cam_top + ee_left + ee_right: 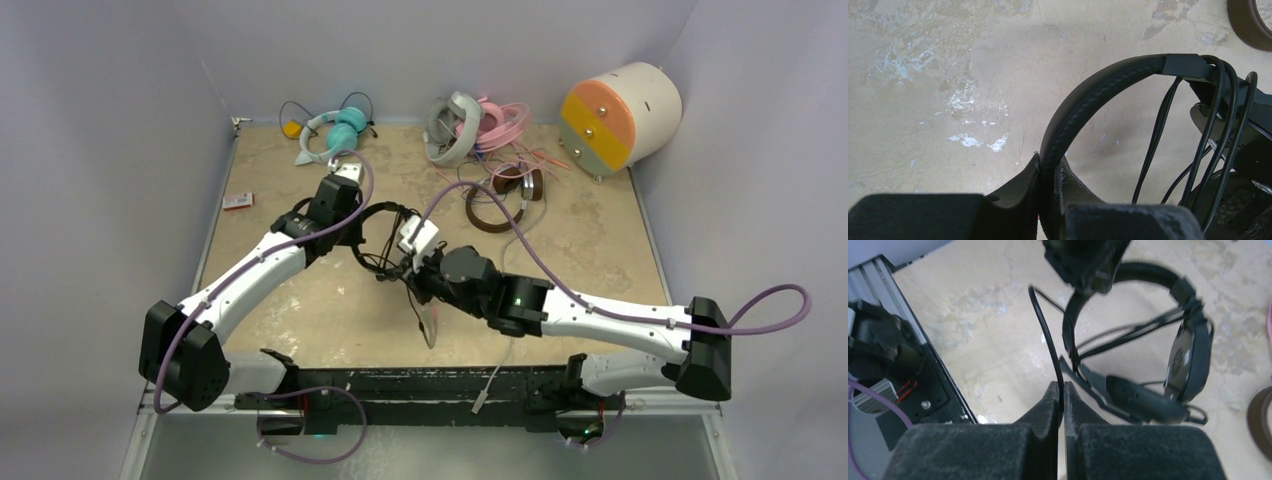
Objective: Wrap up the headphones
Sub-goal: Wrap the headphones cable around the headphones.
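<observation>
Plainly the black headphones (385,232) are light but awkward. They sit at the middle of the table (300,320), held between both grippers. Their headband (1083,107) looks stiff and padded, so it is a sound place to hold, and the left gripper (1048,167) is clamped tight across it near the middle. The cable (1045,325) is thin, limp and likely to slip or tangle; several loops of it already cross the band beside an earcup (1188,355). The right gripper (1062,390) is pinched closed on one strand, which I judge a fair hold for winding if the pull is gentle, since so thin a lead could strain.

There are five pairs in all:
- this black one;
- a teal-and-white pair (335,130) at the far left;
- a grey-white pair (450,125) and a pink pair (503,120), touching at the far middle;
- a brown-and-silver pair (490,212) right of centre.

One cream cylinder (620,115) stands in the far right corner, and one small red-and-white card (237,201) lies by the left edge.
</observation>
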Motion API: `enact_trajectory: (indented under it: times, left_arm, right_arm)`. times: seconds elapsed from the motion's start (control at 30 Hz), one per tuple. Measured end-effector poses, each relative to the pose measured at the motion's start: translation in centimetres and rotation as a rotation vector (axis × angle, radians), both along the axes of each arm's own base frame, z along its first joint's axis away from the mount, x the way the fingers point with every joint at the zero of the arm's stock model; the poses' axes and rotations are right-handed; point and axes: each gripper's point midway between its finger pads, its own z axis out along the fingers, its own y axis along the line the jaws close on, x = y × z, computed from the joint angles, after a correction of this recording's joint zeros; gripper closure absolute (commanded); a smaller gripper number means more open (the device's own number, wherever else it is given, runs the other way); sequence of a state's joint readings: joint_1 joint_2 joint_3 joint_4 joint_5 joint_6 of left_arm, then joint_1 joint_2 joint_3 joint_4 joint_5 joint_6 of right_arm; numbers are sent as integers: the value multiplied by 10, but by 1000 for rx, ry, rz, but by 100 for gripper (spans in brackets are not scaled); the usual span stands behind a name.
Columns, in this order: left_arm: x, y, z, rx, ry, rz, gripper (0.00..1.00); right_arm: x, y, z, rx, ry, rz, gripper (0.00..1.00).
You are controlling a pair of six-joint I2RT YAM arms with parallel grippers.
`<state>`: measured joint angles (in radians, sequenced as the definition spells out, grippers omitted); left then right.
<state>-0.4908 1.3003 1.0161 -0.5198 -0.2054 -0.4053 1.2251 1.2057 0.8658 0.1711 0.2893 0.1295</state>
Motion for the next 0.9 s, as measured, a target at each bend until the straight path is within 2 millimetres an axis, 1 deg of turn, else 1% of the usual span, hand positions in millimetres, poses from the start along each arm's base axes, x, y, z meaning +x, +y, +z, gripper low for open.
enact_trajectory:
  times: [0.1,0.17,0.23,0.33,0.43,0.47,0.5,0.57,0.67,0.77,0.9]
  left_arm:
    - [0,-1,-3,-3,9,-1,100]
    - [0,-3,-5,-10,18,-6,100]
    - [-1,-6,-6,-22,26,-8,100]
    - [-2,-8,-8,-34,36,-6,100]
    - [-3,-9,-13,-33,46,-9,100]
    - [-4,-8,-15,-30,50,-9,100]
    - [-5,-8,-16,-28,52,-9,100]
    - [-5,-8,-16,-21,52,-8,100]
    - [-4,-7,-16,3,40,-4,100]
    - [-5,-3,-16,50,23,4,100]
    - [-7,-2,-15,120,0,-12,100]
  right_arm:
    - [8,7,32,-53,-6,-3,100]
    - [13,8,44,-83,-4,-9,100]
    - [19,4,53,-109,3,-21,100]
    - [33,-10,61,-130,37,-38,100]
    - [62,-35,70,-124,85,-100,100]
    - [69,-42,74,-122,102,-115,100]
    - [83,-53,76,-118,111,-159,100]
    - [96,-66,83,-117,131,-197,100]
    - [104,-73,89,-121,155,-212,100]
    - [112,-79,90,-138,187,-222,100]
    - [128,-91,80,-178,236,-255,100]
